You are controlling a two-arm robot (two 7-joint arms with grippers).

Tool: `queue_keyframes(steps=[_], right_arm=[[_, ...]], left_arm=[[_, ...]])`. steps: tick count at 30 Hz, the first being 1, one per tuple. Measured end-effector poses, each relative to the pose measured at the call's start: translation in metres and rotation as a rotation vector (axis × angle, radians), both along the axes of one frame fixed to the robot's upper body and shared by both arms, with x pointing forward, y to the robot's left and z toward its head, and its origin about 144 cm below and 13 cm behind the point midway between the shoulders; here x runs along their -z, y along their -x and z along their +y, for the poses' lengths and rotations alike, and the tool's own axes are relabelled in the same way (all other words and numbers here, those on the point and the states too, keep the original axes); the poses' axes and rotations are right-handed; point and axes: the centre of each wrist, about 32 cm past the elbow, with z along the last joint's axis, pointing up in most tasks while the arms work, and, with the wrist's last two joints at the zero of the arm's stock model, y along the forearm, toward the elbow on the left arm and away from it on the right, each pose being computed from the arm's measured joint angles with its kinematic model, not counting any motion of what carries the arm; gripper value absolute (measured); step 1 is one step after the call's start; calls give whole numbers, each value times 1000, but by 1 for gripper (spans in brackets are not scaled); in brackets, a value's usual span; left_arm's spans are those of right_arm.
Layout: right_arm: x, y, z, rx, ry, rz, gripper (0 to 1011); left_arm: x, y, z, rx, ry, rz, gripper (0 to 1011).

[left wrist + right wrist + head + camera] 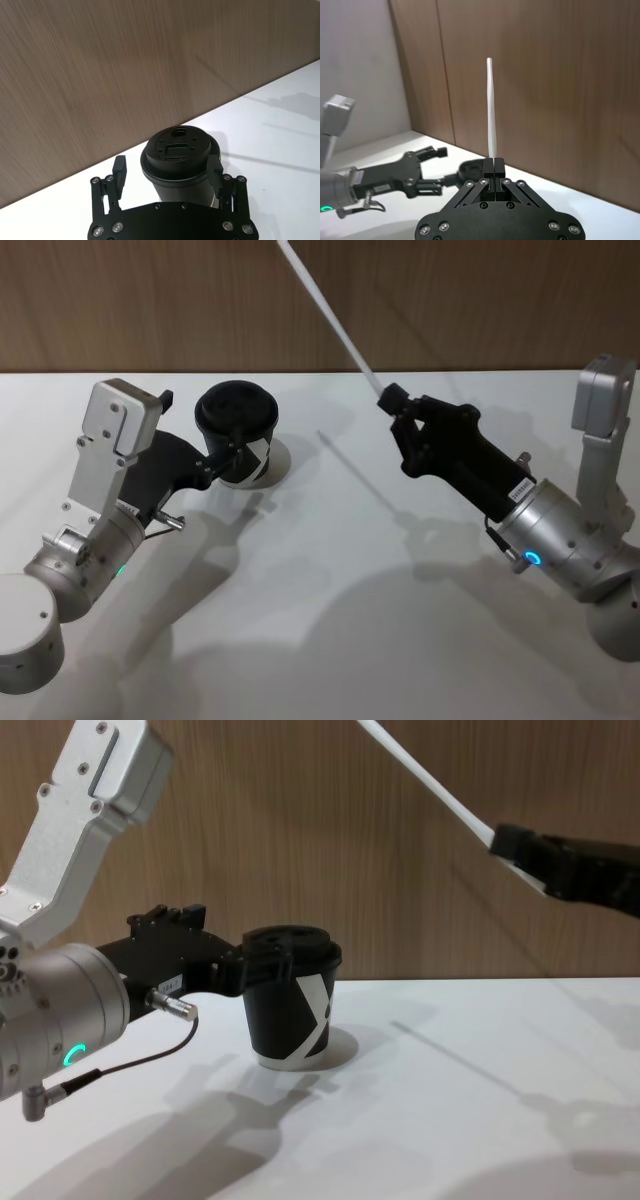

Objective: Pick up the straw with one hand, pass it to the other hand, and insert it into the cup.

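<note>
Your right claw (392,398) is clamped shut on the lower end of the straw (325,310). It holds the straw in the air to the right of the cup (290,1005) and above it, with the free end slanting up over toward the cup's side. Your left claw (167,167) straddles the cup, which stands upright on the tabletop (350,590). Its jaws are open, one touching the cup's top edge and the other just clear.

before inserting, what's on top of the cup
A black lid with a small empty hole; the inside is covered. Left gripper straddles the cup; right gripper holds the straw aloft.
</note>
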Motion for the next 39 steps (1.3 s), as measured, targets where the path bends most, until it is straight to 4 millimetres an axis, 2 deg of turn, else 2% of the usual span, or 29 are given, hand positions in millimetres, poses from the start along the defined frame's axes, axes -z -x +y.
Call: queue_keyframes(steps=[13, 22, 39], right_arm=[[-5, -3, 19, -73, -26, -49, 9], [-1, -18, 27, -82, -5, -65, 9], [5, -40, 29, -64, 12, -67, 9]], left_arm=[[0, 0, 0, 0, 0, 0, 1003], [0, 0, 0, 0, 0, 0, 1003], [0, 0, 0, 0, 0, 0, 1003]])
